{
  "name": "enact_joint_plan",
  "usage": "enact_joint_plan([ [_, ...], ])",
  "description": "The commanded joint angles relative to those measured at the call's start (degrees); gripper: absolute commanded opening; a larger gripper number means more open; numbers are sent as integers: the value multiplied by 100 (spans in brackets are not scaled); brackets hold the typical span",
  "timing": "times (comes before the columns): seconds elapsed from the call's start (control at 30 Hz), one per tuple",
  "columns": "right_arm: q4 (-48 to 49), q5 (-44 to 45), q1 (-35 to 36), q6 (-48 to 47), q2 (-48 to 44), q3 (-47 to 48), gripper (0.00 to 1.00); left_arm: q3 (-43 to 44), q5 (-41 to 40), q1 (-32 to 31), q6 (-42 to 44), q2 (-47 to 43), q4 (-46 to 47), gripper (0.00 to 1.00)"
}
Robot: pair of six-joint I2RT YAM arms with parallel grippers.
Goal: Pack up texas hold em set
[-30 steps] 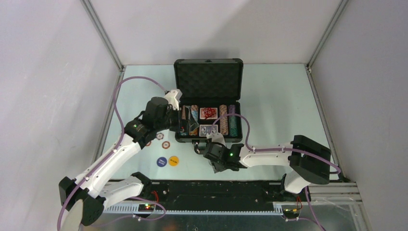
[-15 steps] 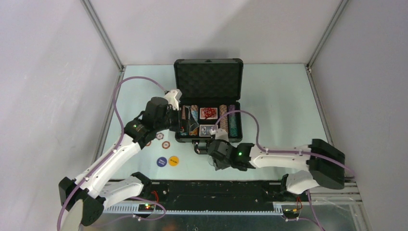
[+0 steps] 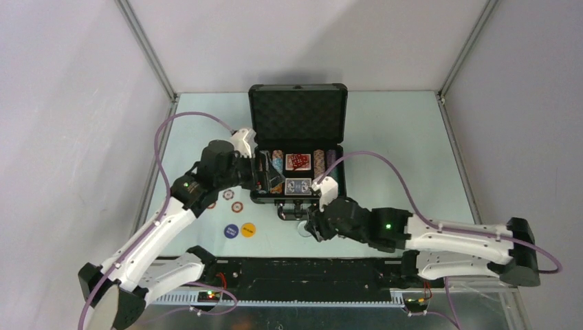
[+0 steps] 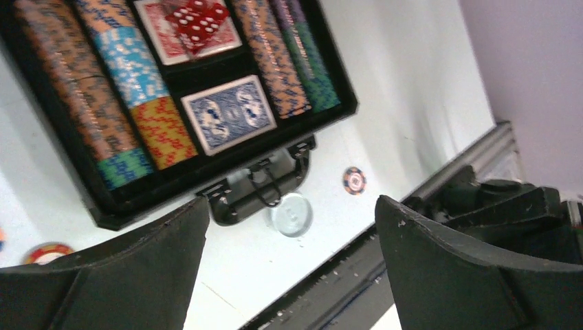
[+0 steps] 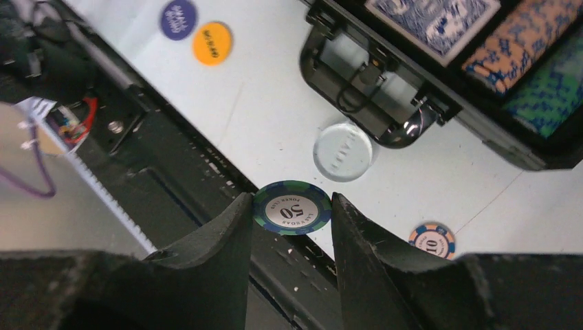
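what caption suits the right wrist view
Right end effector grips a round green-and-blue 50 poker chip near the black hard case.

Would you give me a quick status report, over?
Right gripper shut on green chip. Left gripper open at case's left edge. Clear button, loose chips outside case.

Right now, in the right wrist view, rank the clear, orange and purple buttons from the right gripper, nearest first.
1. Clear button, centre of view, closest.
2. Orange button, upper left.
3. Purple button, just past the orange one, farthest left.

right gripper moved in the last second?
Yes. The right gripper, shut on a green chip, rose well up from the table, with hardly any sideways shift.
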Motion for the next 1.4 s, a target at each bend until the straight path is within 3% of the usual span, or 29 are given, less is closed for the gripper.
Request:
enact_joint_plan([
  [0.0,100,-285,85,-886,-698,59,42,-88,868,56,-292,-313,93,94],
  [0.1,-10,-373,154,-1224,-909,206,43,-251,1345,2,-563,-551,91,94],
  [0.43,-282,373,729,-1973,-582,859,43,-310,1450,-834,-1634,-994,109,92],
  [0.8,-582,576,864,-2327,-25,1505,43,-261,1652,-1331,-1899,-854,282,88],
  [1.37,-620,641,880,-2497,186,1712,43,-215,1572,-1831,-1853,-478,374,79],
])
